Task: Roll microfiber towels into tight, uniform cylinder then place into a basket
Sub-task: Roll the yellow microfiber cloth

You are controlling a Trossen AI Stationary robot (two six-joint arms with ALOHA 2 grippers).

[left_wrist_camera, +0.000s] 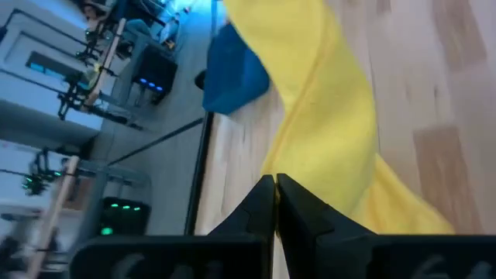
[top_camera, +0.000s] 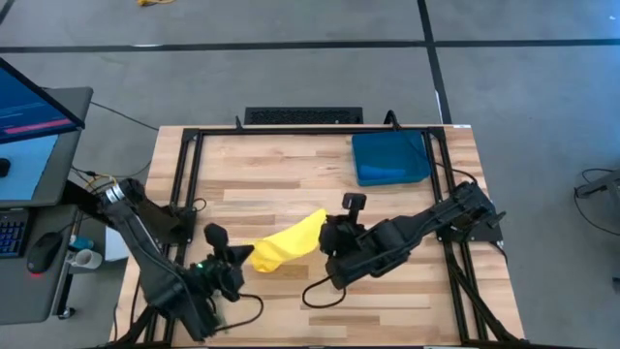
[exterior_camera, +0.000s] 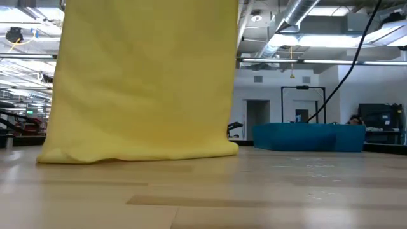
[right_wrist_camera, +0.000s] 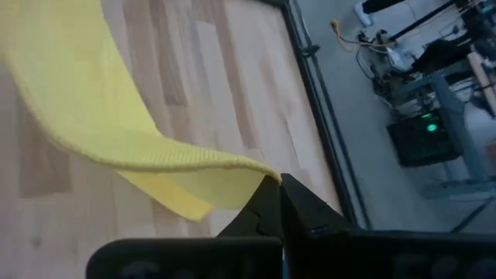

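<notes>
Yellow towel (top_camera: 288,241) hung limp at frame centre, pinched at opposite corners by left gripper (top_camera: 242,260) and right gripper (top_camera: 327,236); soft, light, best held by edges

left gripper (top_camera: 244,260), right gripper (top_camera: 327,233) both clamped, raised.

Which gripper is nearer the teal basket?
Right. The right gripper holds the yellow towel just below the basket; the left gripper grips the towel's farther end.

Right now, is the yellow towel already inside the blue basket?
No. In the high view the yellow towel hangs between both grippers mid-table, well apart from the basket.
</notes>
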